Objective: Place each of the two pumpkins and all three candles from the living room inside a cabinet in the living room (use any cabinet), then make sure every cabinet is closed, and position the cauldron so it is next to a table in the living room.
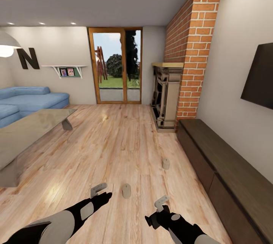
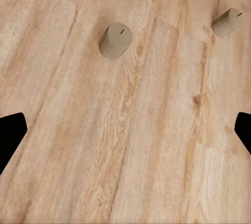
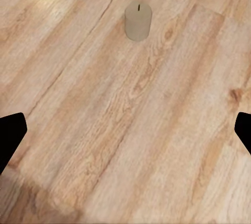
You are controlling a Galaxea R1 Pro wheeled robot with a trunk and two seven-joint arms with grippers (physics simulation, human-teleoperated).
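Note:
Two beige candles stand upright on the wooden floor: one [image 1: 126, 191] just ahead, between my two grippers, and another [image 1: 165, 163] farther off toward the cabinet. The long dark brown cabinet [image 1: 223, 177] runs along the right wall, its door panels shut. On the left stands the low glossy table [image 1: 30, 130]. My left gripper [image 1: 99, 192] hangs open above the floor, short of the near candle [image 2: 115, 40], with the far candle [image 2: 227, 22] beyond. My right gripper [image 1: 162, 203] is open and empty, facing the near candle [image 3: 138, 20]. The pumpkins and the cauldron are out of view.
A brick chimney with a fireplace [image 1: 165, 98] stands past the cabinet's far end. A dark TV [image 1: 261, 79] hangs above the cabinet. A blue sofa [image 1: 26, 101] sits behind the table. Glass doors [image 1: 115, 65] close the far wall. Open floor lies ahead.

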